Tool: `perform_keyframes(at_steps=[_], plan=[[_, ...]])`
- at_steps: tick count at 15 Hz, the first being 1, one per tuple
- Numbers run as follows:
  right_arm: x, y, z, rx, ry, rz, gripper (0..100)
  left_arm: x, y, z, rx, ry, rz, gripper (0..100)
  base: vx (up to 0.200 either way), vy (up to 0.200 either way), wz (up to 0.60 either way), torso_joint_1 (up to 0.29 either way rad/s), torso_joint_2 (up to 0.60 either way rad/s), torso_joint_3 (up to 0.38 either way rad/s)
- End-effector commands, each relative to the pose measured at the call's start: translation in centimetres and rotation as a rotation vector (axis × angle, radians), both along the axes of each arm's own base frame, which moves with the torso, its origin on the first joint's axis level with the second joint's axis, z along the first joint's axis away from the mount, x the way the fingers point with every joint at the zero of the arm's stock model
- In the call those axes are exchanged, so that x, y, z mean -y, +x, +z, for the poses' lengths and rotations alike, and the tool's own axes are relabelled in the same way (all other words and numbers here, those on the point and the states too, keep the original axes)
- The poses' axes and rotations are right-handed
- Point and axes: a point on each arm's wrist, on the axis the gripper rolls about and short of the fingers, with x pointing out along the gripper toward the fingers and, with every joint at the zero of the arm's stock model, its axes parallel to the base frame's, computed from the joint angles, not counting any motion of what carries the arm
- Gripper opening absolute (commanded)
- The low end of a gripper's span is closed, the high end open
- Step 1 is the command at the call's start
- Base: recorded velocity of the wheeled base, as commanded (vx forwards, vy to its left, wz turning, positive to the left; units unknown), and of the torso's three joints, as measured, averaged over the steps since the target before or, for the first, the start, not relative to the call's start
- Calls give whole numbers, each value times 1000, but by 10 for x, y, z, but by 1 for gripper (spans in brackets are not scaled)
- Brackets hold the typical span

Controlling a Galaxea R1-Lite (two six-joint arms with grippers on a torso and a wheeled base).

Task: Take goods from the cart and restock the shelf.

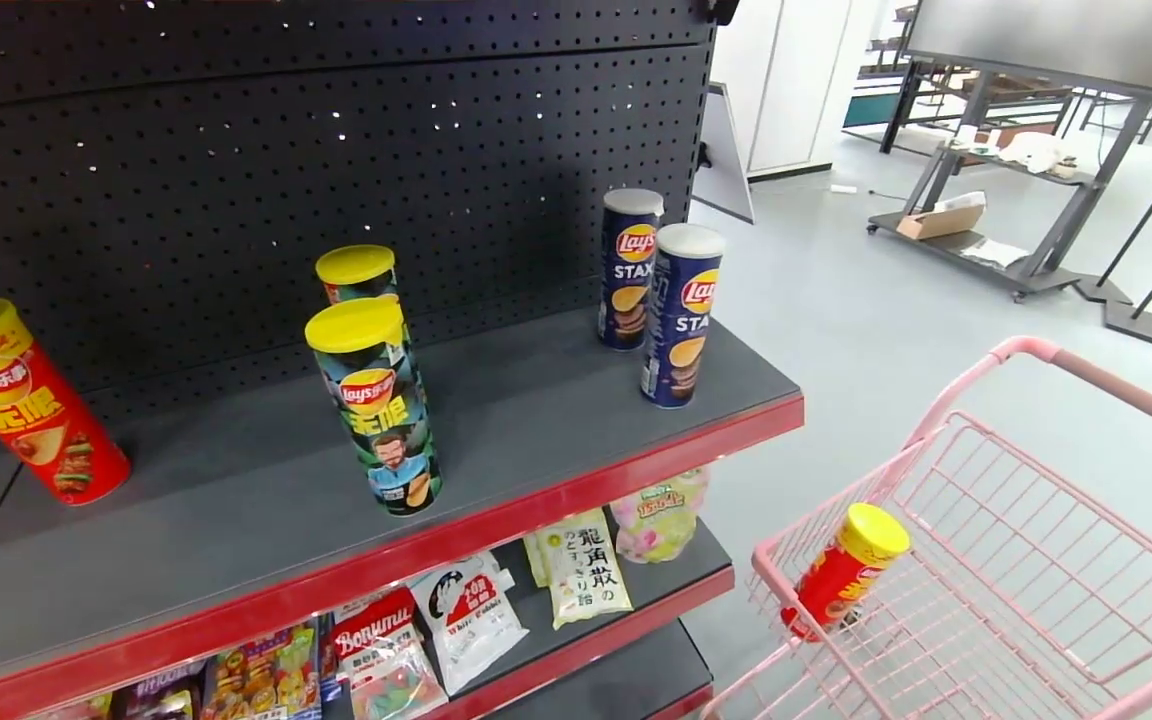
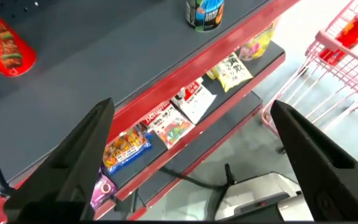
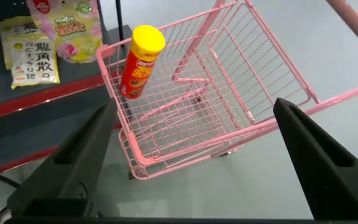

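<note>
The right gripper (image 3: 192,106), spread wide and empty, hangs above the pink cart (image 1: 1116,387), whose wire walls ring a red can (image 3: 140,62) leaning in its shelf-side corner. The left gripper (image 2: 191,106), equally wide and empty, hangs over the shelf (image 1: 556,400) beside the cart.

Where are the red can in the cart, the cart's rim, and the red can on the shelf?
red can in the cart (image 1: 841,585), head view, mid body.
pink cart (image 1: 1106,383), head view, top rail.
red can on the shelf (image 1: 31,410), head view, label.
</note>
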Motion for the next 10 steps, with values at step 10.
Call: perform_keyframes(at_steps=[10], plan=[[0,-9,-15,7,-1,-1,100,-4,-7,-7,22,-9,3,100,0,0,0,-140,340,198]])
